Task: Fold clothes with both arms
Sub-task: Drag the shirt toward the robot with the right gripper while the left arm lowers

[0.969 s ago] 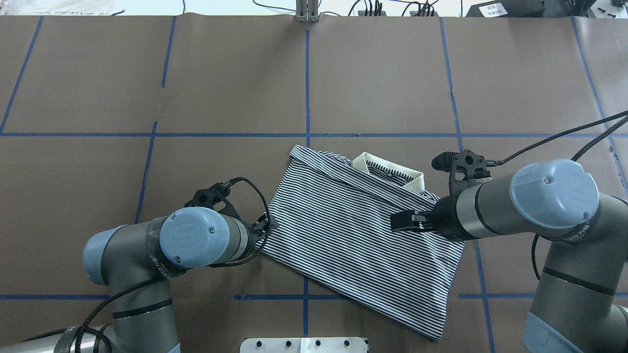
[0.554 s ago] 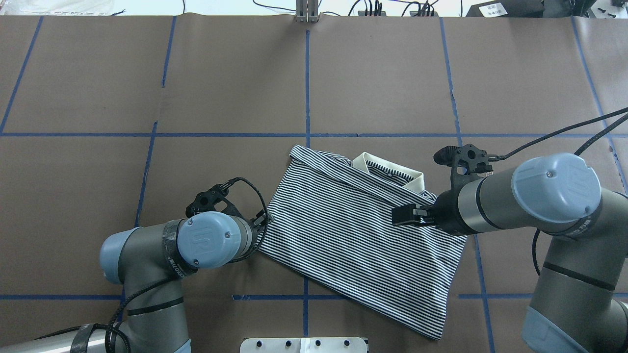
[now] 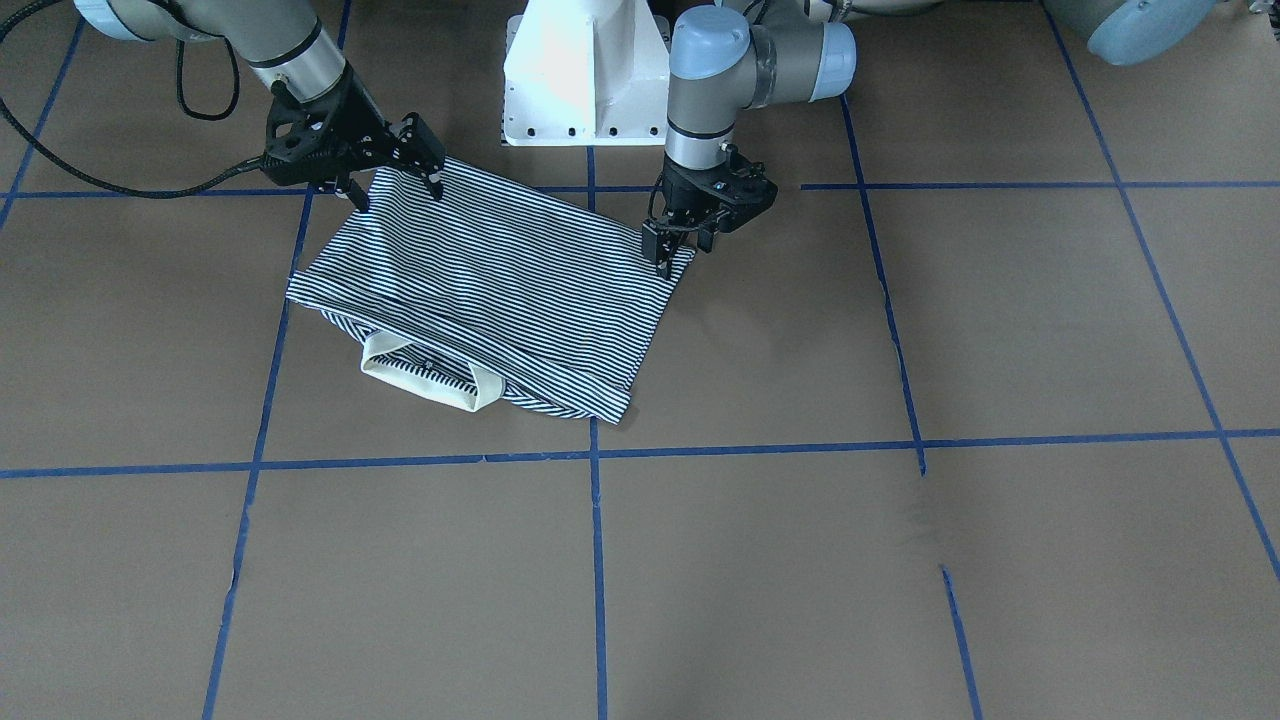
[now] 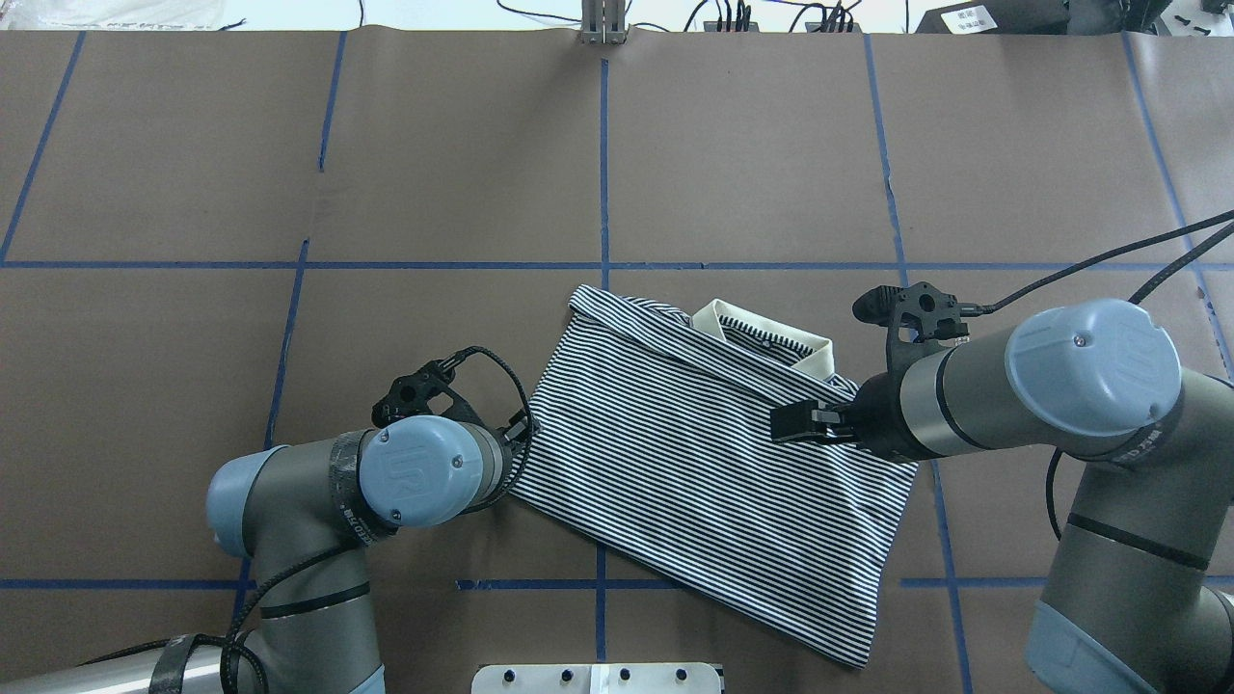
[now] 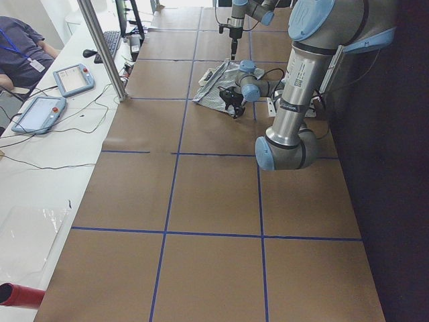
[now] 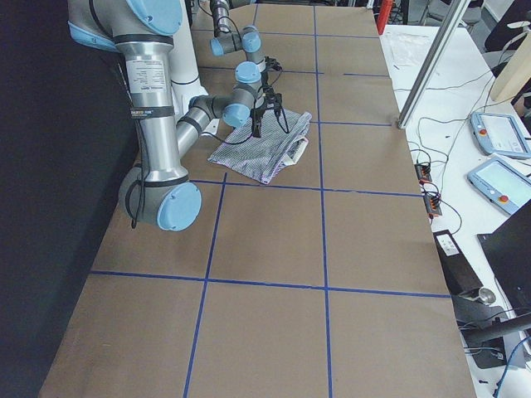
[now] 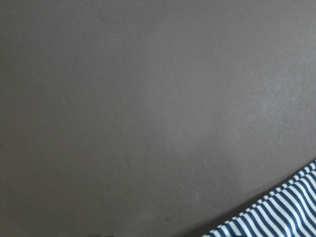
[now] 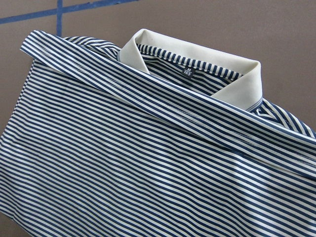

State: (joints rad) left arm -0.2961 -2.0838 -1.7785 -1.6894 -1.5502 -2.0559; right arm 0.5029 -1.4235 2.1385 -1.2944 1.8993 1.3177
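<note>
We see the right pincer (image 3: 397,198) spread wide, both fingers well above the right part of the polo shirt (image 4: 694,463). It grips nothing, and its tips do not touch the cloth. The left pincer (image 3: 682,256) points straight down at the shirt's left corner. Its fingers look parted by a narrower gap around that corner, and we cannot tell whether they pinch any fabric. The left wrist view shows only bare brown paper with a sliver of stripes at its lower right. We count one shirt, two arms and two pincers. The shirt lies folded into a slanted rectangle on the tabletop (image 4: 434,173), just right of the middle blue tape line (image 4: 603,164) and close to the robot's white pedestal (image 3: 585,60). Its cream collar (image 8: 242,84) peeks out from under a striped fold along the far edge. The left arm (image 4: 415,472) is bent sharply at the elbow, its wrist turned down over the shirt's left side. The right arm (image 4: 1012,386) reaches in low from the right, its forearm nearly level and its wrist over the shirt's right portion, just below the collar.
</note>
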